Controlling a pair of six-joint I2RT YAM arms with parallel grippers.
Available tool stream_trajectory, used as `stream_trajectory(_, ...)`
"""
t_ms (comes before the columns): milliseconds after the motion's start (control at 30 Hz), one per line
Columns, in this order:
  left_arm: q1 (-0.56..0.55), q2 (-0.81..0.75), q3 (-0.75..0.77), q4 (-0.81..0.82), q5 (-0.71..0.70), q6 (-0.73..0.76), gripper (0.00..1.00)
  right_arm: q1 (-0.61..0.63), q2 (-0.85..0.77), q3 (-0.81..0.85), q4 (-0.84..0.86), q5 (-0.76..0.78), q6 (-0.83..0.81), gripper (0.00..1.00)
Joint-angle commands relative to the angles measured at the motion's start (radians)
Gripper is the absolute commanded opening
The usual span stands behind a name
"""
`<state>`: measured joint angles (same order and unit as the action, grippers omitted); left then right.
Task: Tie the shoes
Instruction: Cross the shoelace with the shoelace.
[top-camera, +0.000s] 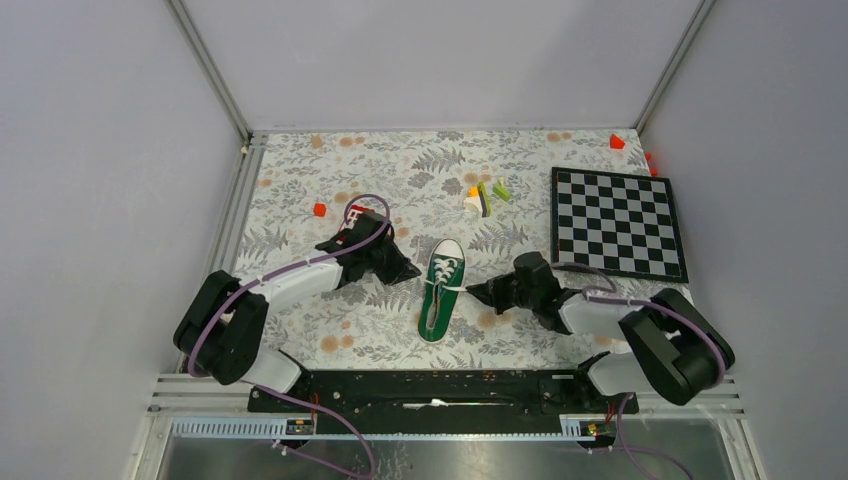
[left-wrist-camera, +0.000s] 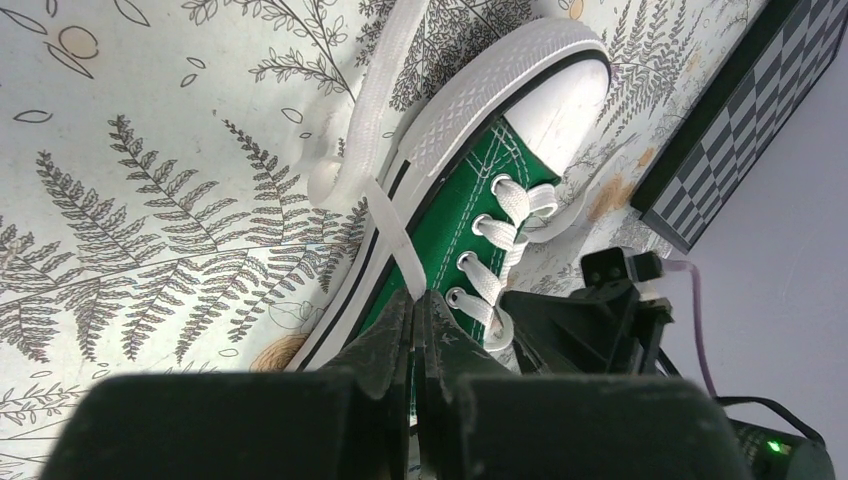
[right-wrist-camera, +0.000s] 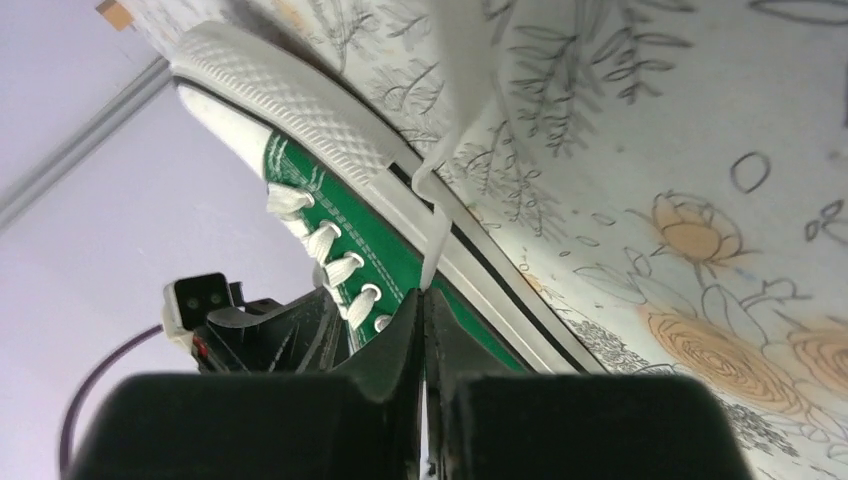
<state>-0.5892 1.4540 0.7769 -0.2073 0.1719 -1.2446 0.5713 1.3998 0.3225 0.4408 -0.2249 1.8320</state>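
Black fingertips of the left gripper (left-wrist-camera: 415, 298) fill the bottom of the left wrist view, and they are pressed together, pinching the left lace strand (left-wrist-camera: 392, 235), which runs from the tips up across the white sole edge of the green sneaker (left-wrist-camera: 455, 215). Over on the other wrist camera it's the mirror picture: the right gripper (right-wrist-camera: 424, 295) has its fingers closed flat against each other, nipping the right lace strand (right-wrist-camera: 437, 235) just beside the shoe's rubber sidewall, with the strand rising from the tips and kinking over at its top. From above, the sneaker lies flat on its sole in the middle of the floral tablecloth (top-camera: 300, 190), toe cap pointing toward the far wall, heel toward the arm bases, squarely between the two claws, each of which sits just beside it at about mid-length. Laces are threaded through the eyelets (no bow or knot can be made out from up here). Off to the right a chessboard (top-camera: 618, 222) lies flat, well apart from the shoe; a little cluster of coloured blocks (top-camera: 486, 197) sits beyond the toe, and a small red piece (top-camera: 319, 209) rests near the left arm.
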Motion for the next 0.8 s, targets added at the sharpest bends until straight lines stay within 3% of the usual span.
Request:
stream_trajectory(0,-0.004,-0.046,0.003,0.046,0.001,0.038,0.00,0.010,-0.118,0.065,-0.156,0.099,-0.203,0.00)
stream_trajectory(233,-0.050,-0.061,0.024,0.056,-0.012,0.143,0.00,0.013,-0.202,0.276,-0.361,0.160,-0.573,0.00)
stream_trajectory(467,-0.076,-0.088,-0.011,0.117,-0.010,0.192,0.00,0.034,-0.054,0.516,-0.498,0.042,-0.781,0.00)
stream_trajectory(767,-0.080,-0.125,-0.050,0.180,-0.018,0.243,0.00,0.079,0.124,0.763,-0.744,-0.003,-0.964,0.02)
